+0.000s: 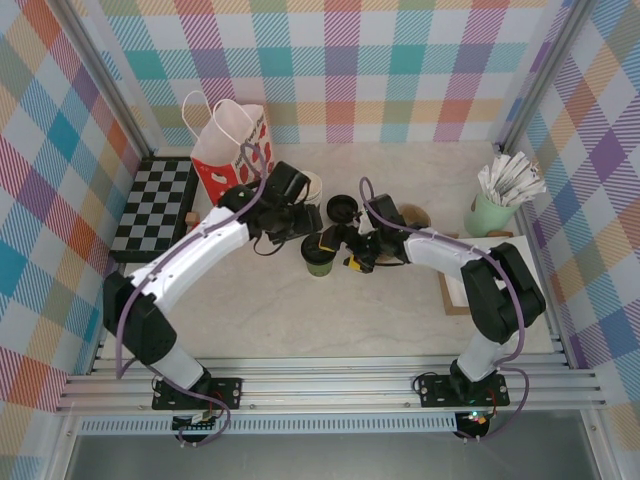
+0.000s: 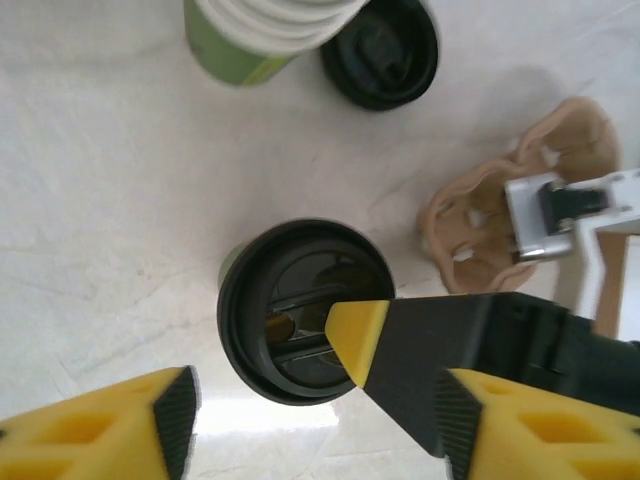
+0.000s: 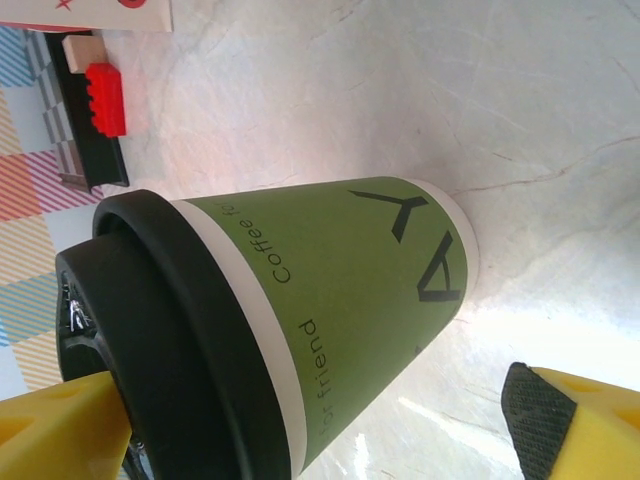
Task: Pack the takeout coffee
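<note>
Coffee [image 1: 320, 252] stands upright and lidded at the centre of the desk [image 1: 300, 320], well apart from the paper bag [image 1: 232, 140] at the far left. Left hand [image 2: 312, 415] hangs directly above the lid, fingers spread wide, gripping nothing. Right hand [image 3: 315, 420] reaches in from the side, open, one finger over the lid, not clamped. Judgement: positioned for a grasp, cup not yet secured for transfer to the bag.

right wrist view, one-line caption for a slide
Open right gripper flanking the lidded green takeout coffee on a pale marbled table
</note>
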`<move>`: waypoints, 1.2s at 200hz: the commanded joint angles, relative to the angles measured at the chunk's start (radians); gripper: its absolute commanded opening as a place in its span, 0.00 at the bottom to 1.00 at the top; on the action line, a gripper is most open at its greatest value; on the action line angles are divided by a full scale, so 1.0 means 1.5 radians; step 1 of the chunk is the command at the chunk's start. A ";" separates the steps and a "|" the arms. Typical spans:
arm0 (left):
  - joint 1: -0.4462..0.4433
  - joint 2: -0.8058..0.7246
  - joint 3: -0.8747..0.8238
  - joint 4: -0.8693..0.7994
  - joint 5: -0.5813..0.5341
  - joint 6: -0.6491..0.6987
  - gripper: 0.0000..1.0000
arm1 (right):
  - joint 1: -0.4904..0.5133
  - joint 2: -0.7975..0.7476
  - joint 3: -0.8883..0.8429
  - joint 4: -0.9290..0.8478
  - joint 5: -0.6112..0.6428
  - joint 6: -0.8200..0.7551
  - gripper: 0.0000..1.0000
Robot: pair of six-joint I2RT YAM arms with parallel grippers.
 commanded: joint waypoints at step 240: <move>0.112 0.008 -0.283 0.106 0.047 -0.094 1.00 | 0.088 0.097 0.339 -0.387 0.170 -0.434 1.00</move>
